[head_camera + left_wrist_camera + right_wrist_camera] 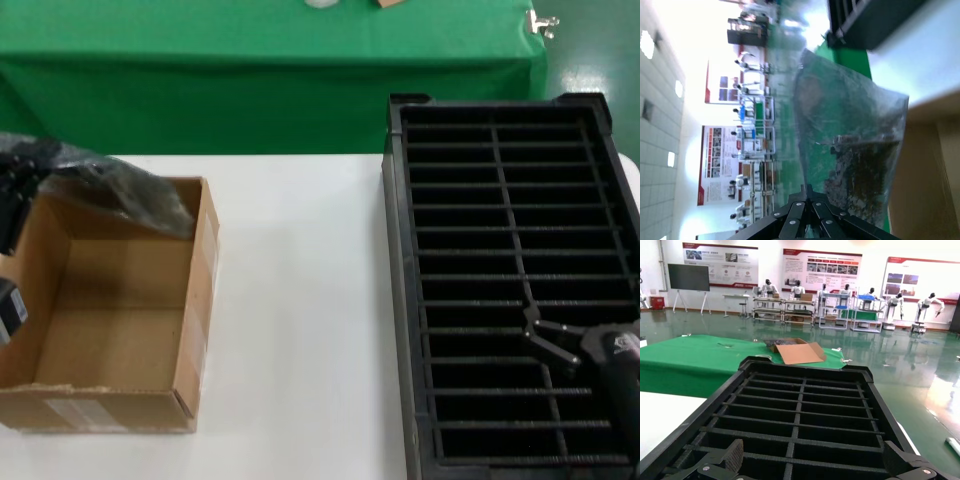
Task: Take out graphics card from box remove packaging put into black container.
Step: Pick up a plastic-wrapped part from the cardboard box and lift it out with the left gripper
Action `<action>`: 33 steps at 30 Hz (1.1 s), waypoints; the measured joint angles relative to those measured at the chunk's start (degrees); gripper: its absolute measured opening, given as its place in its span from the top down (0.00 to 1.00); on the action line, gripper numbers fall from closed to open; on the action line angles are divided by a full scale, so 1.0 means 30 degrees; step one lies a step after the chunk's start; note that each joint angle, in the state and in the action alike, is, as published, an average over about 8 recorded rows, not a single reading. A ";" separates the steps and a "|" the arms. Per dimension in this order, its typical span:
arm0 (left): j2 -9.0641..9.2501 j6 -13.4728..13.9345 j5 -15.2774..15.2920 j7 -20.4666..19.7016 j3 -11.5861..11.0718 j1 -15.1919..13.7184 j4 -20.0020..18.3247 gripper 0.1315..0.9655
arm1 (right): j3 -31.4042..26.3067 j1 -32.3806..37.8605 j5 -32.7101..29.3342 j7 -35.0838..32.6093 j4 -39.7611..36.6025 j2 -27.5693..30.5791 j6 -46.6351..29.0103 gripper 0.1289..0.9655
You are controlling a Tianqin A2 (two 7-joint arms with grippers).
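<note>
Crinkled packaging (120, 190) pinched in left hand (807, 197) above box (110, 320); card possibly inside.

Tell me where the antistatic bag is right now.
In the head view the bag hangs at far left, above the cardboard box's back wall, pinched in the left claw.

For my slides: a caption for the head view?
Left gripper lifts the crinkled bag above the cardboard box; right gripper open over the black tray.
</note>
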 joint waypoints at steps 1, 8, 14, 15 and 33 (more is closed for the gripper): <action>-0.0060 -0.0012 -0.0111 -0.0363 -0.0124 0.0266 -0.0384 0.99 | 0.0000 0.0000 0.0000 0.0000 0.0000 0.0000 0.0000 0.00; 0.0043 0.0286 -0.1084 -0.2205 -0.0022 0.1272 -0.1958 0.99 | 0.0000 0.0000 0.0000 0.0000 0.0000 0.0000 0.0000 0.00; 0.0621 0.0681 -0.1503 -0.2873 0.0992 0.1560 -0.2749 0.99 | 0.0000 0.0000 0.0000 0.0000 0.0000 0.0000 0.0000 0.00; 0.0739 0.0706 -0.1483 -0.2988 0.1185 0.1581 -0.2881 0.99 | 0.0000 0.0000 0.0000 0.0000 0.0000 0.0000 0.0000 0.00; 0.1546 0.0512 -0.0586 -0.4272 0.2401 0.1556 -0.3574 0.99 | 0.0005 0.0000 0.0004 0.0000 0.0006 0.0000 -0.0017 0.00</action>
